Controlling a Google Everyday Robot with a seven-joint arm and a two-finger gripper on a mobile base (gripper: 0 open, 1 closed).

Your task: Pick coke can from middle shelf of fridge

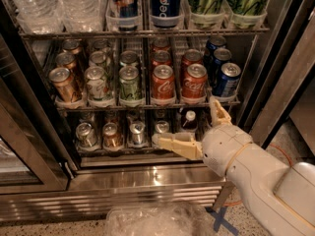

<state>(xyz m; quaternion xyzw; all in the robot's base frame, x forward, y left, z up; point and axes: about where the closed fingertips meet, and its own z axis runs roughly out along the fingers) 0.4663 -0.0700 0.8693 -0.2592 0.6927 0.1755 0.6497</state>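
I held the gripper [185, 122] spread open, grasping nothing, lower centre, under the shelf [74, 107]; coke can [195, 82] read Coca-Cola, top-centre can [166, 4] read pepsi

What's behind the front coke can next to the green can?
Two more red cans line up behind the coke can; their lower halves are hidden. The gripper hovers below the middle shelf, jaws open.
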